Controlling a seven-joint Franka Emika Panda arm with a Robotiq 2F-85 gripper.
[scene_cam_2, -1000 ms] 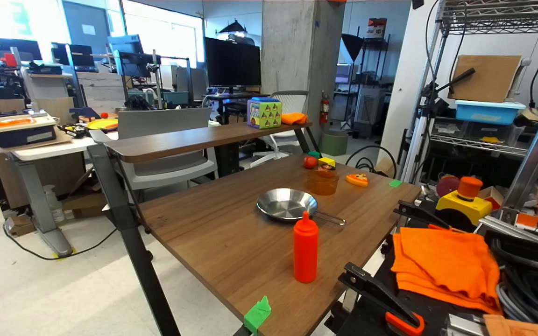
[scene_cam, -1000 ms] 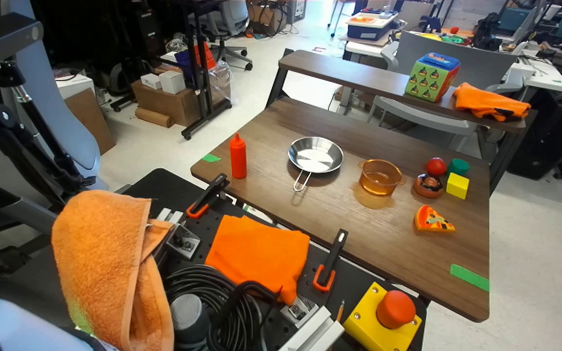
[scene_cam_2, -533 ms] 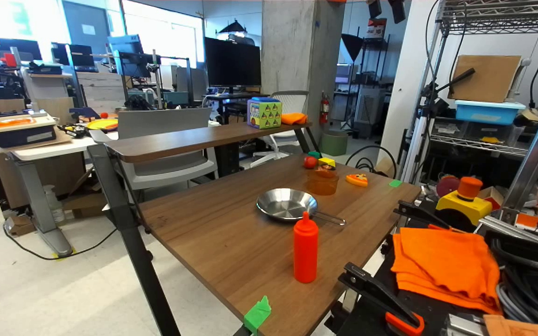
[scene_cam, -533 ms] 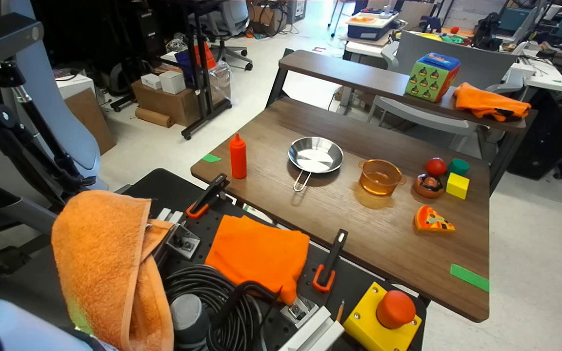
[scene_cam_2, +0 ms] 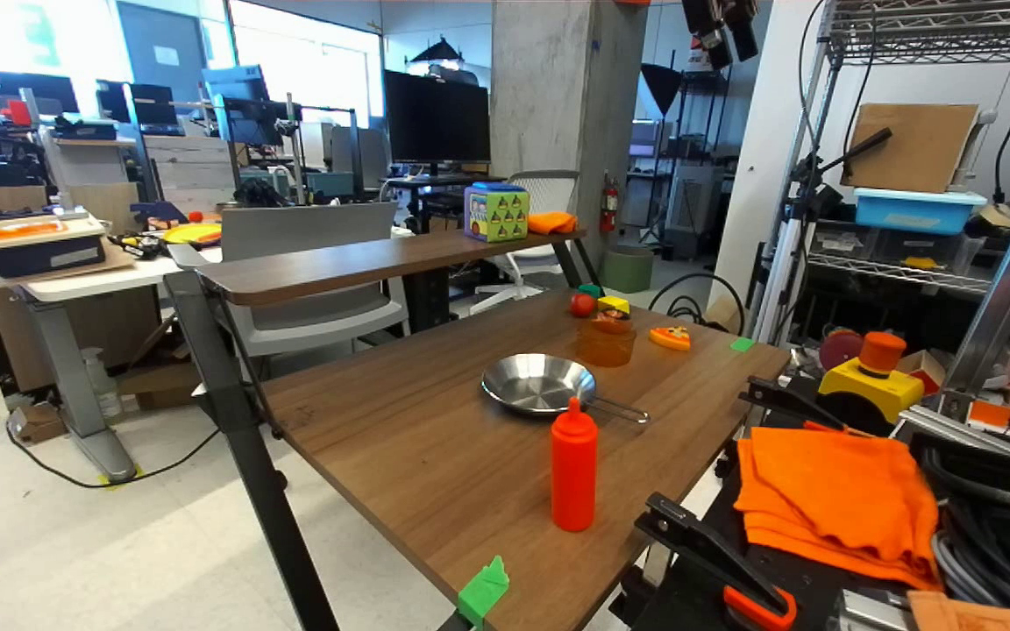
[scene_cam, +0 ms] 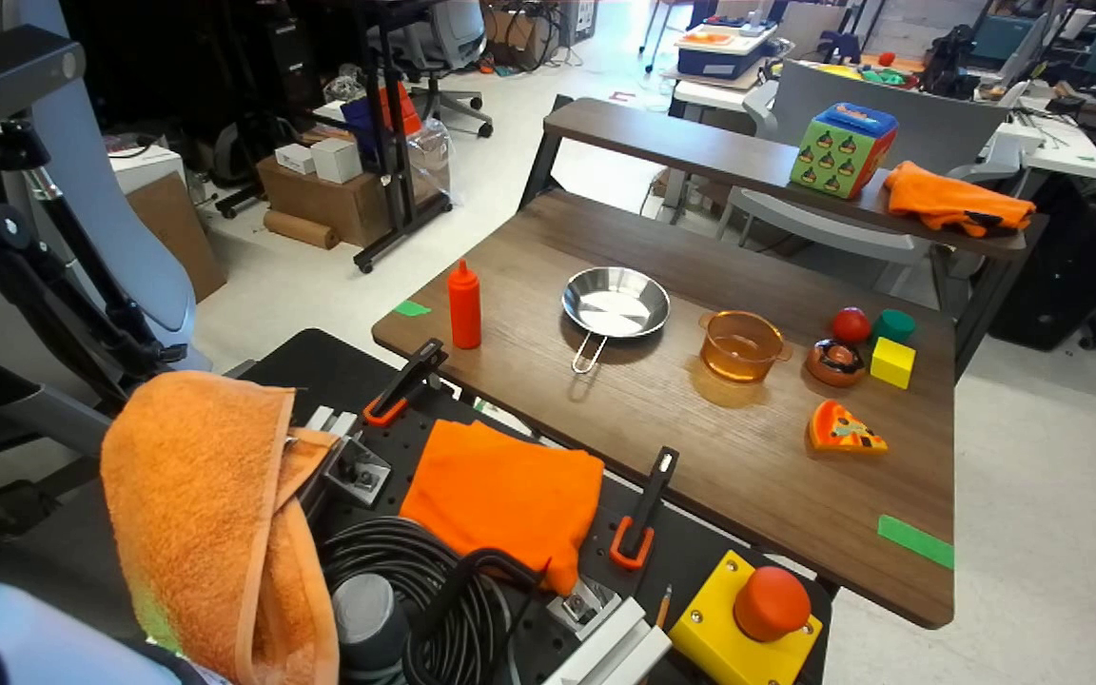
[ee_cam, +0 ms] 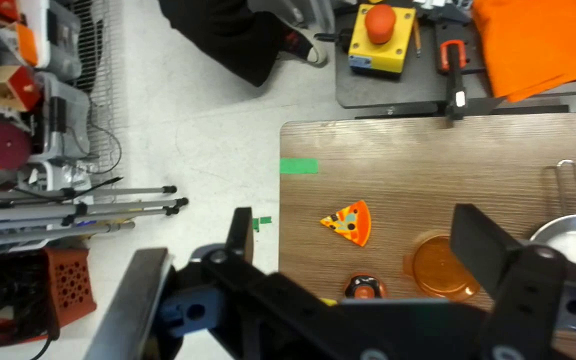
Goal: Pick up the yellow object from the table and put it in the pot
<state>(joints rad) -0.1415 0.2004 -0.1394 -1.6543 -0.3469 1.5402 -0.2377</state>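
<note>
Gripper [ee_cam: 353, 227]: raised well above the wooden tabletop [ee_cam: 418, 165], jaws spread wide.
Yellow block [scene_cam: 892, 362]: on the tabletop, below the gripper, which hides nearly all of it in the wrist view.
Amber two-handled pot [ee_cam: 438, 269]: likewise below, partly covered by the gripper there.
Toy pizza slice [ee_cam: 355, 223]: well below, framed by the parted jaws.
</note>
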